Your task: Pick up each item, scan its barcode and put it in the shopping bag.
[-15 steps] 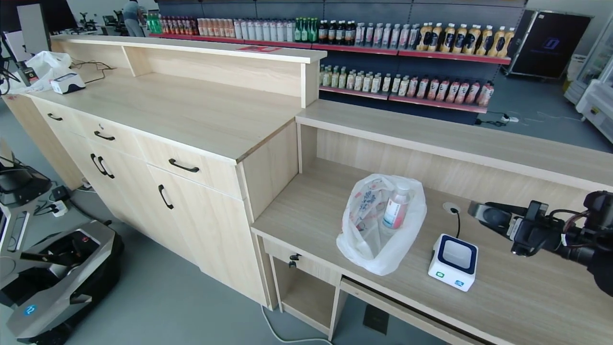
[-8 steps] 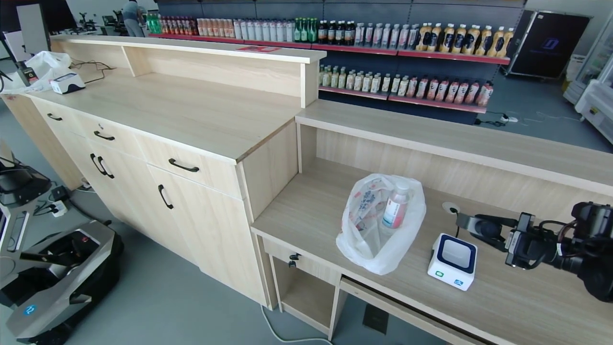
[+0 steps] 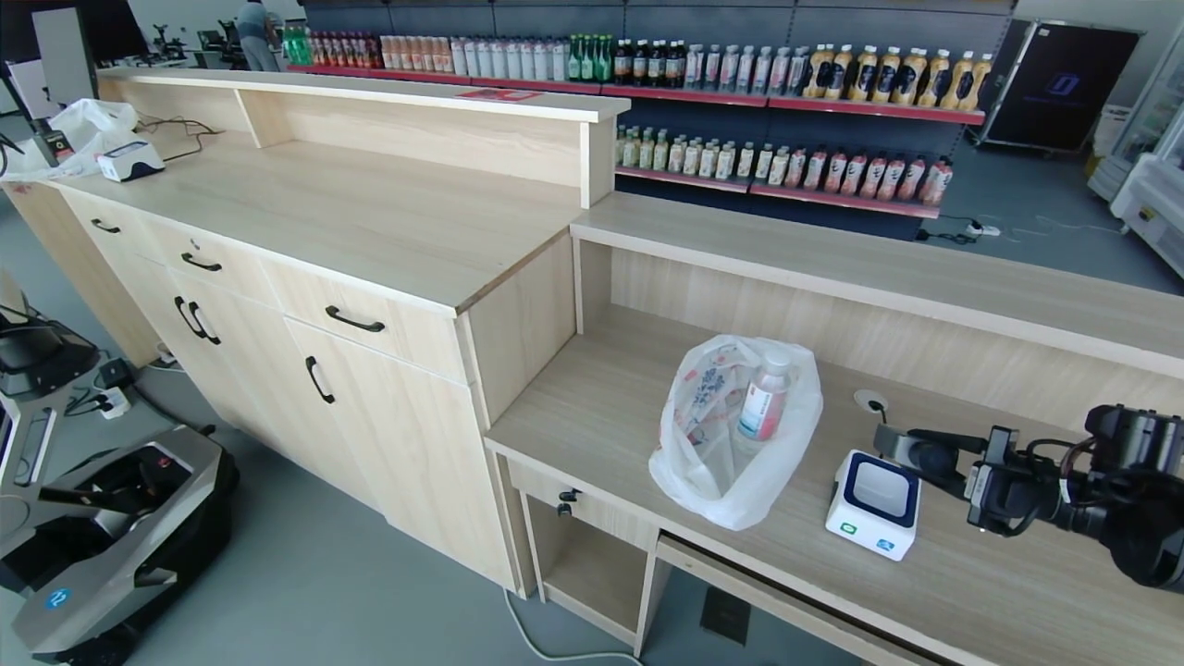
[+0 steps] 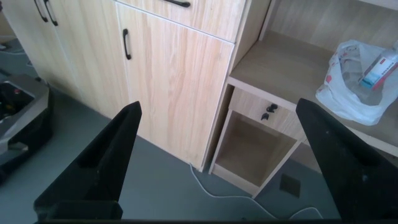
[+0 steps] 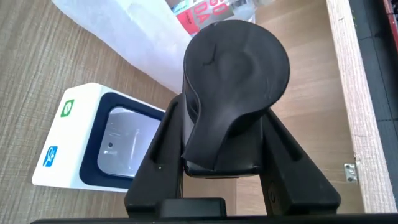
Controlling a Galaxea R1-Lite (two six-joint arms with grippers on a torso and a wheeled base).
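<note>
Now your right claw (image 3: 934,455) pinches a dark round item (image 3: 895,444) just above the white scanner's (image 3: 874,504) far edge on the counter (image 3: 601,416). Beside it, the shopping bag (image 3: 703,481) holds a pink bottle (image 3: 766,398). Your left claw (image 4: 217,109) is spread wide over the floor.

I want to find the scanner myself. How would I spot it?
Look at the low wooden counter. Right of the white shopping bag sits the barcode scanner: a small white box with a dark-framed window, the only boxy thing there.
</note>
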